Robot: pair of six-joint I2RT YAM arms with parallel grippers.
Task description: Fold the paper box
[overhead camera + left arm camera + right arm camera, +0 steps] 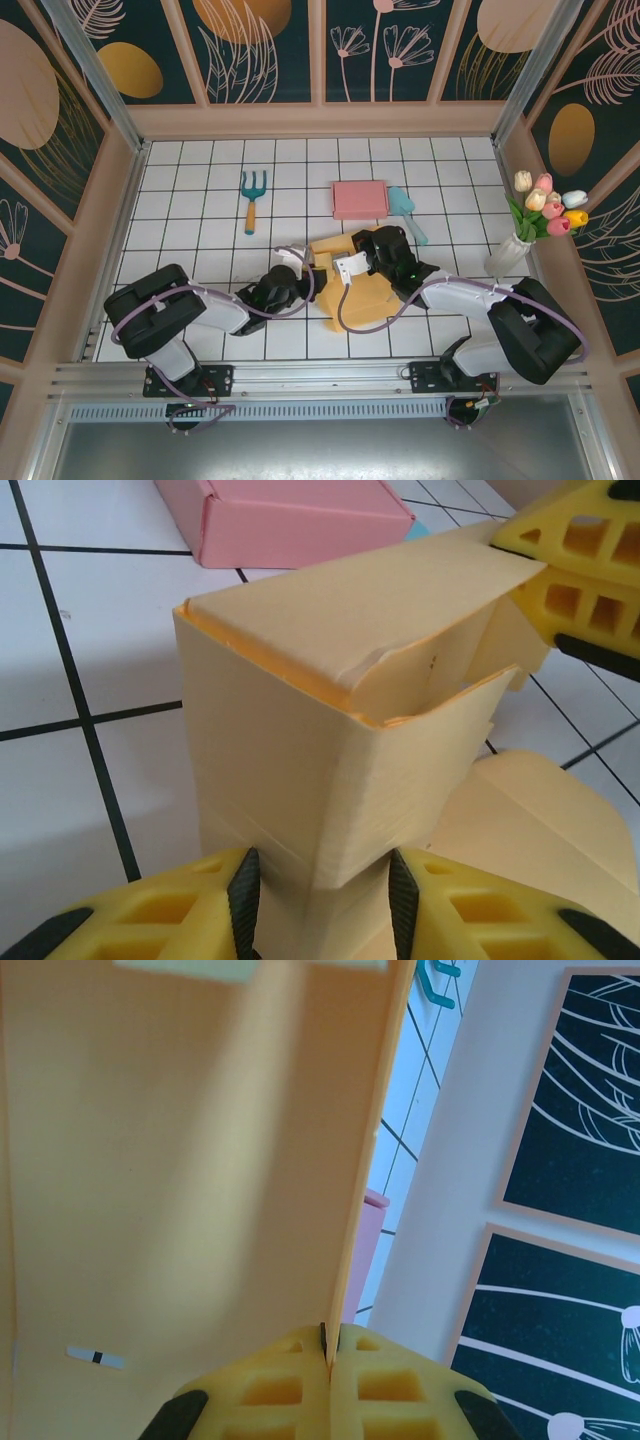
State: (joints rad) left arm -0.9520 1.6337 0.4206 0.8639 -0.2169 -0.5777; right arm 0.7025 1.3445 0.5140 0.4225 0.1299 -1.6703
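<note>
Standing half-folded | paper box yellow (top corner creased); walls upright

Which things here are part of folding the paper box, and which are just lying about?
For the job:
yellow box
left gripper, straddling its corner
right gripper, pinching a flap

Lying about:
pink box
fork
scoop
vase of tulips
</note>
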